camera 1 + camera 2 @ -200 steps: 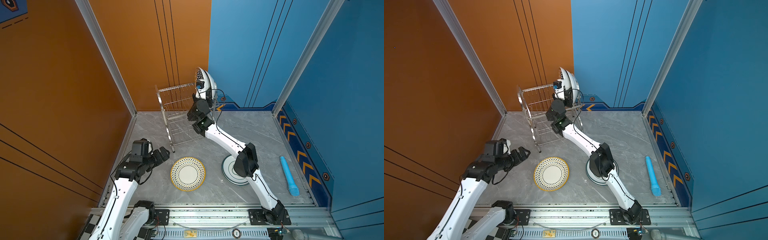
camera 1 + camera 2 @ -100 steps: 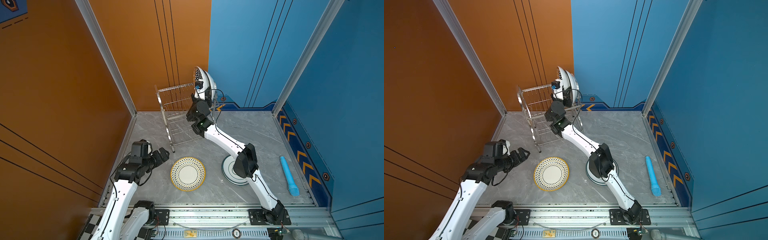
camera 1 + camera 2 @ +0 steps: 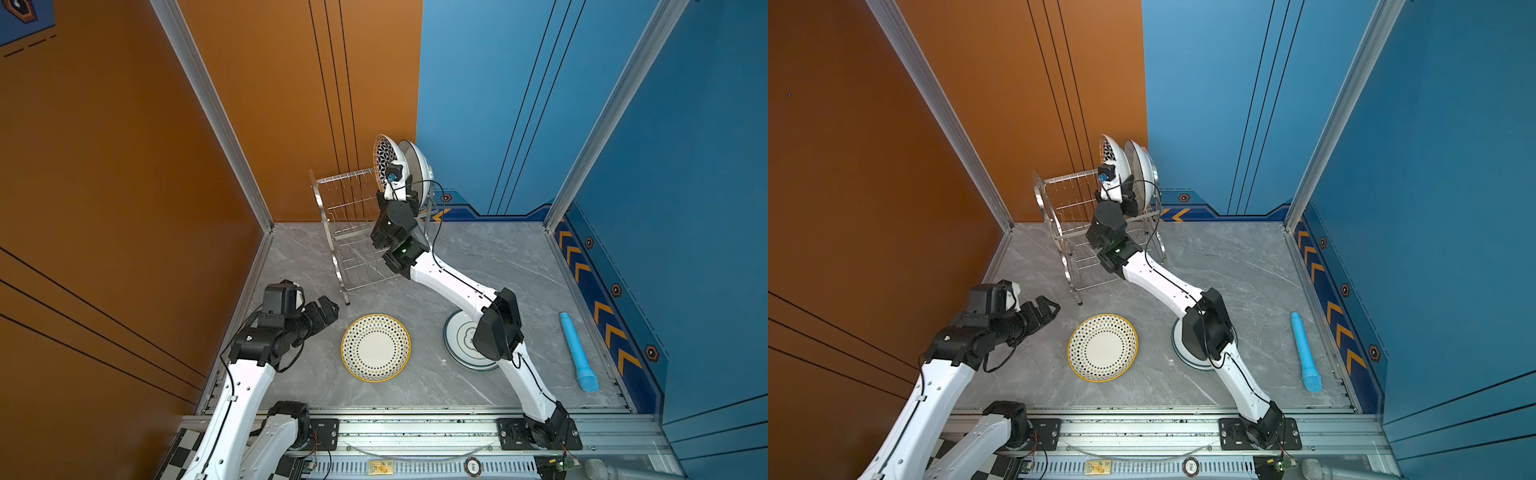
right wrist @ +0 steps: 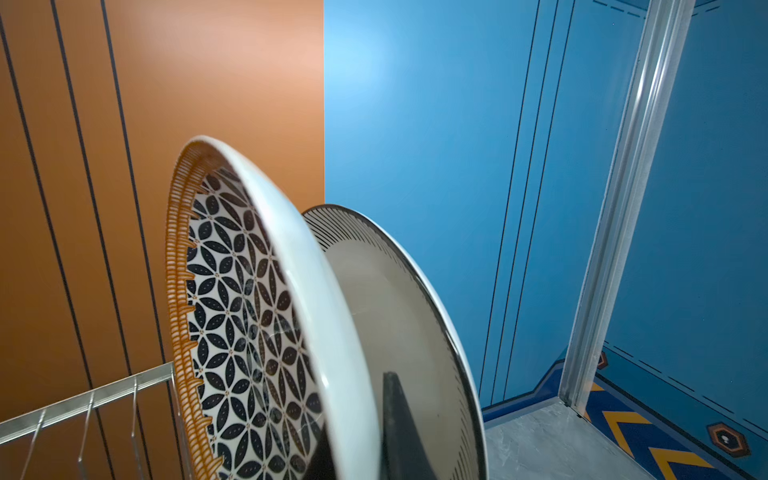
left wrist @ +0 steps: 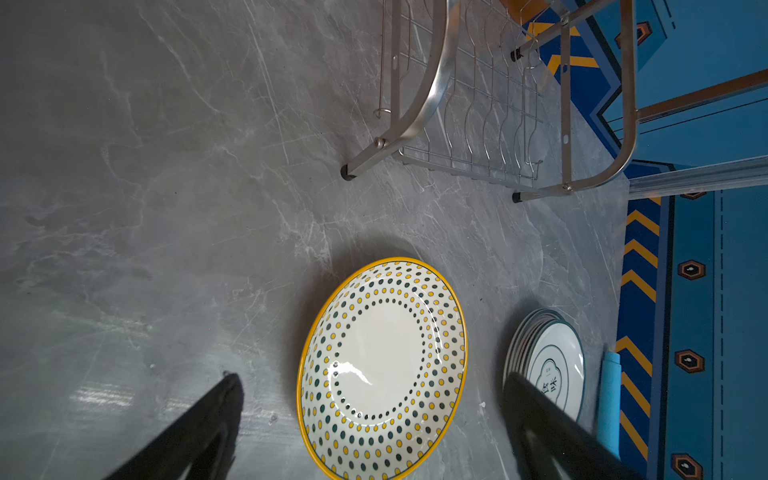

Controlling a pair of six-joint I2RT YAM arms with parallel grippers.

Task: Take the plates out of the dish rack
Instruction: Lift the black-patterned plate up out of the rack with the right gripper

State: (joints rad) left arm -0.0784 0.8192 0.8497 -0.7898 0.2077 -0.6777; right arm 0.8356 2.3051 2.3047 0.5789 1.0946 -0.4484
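The dish rack (image 3: 349,232) (image 3: 1071,232) stands at the back of the table by the orange wall. My right gripper (image 3: 397,187) (image 4: 357,415) is shut on the lower rim of a plate with a black flower pattern and an orange edge (image 3: 386,160) (image 4: 249,311), held upright over the rack's top tier. A black-striped plate (image 3: 417,166) (image 4: 395,311) stands just behind it. A black-and-yellow dotted plate (image 3: 375,347) (image 5: 382,365) lies flat on the table. My left gripper (image 3: 328,309) (image 5: 372,378) hangs open and empty just left of it.
A stack of teal-rimmed plates (image 3: 459,336) (image 5: 552,361) lies on the table, partly under my right arm's elbow. A light blue tube (image 3: 577,353) lies near the right wall. Walls close in the table on three sides.
My right gripper has drawn the flower-pattern plate a little to the left, opening a gap from the striped plate. The left arm has hardly moved.
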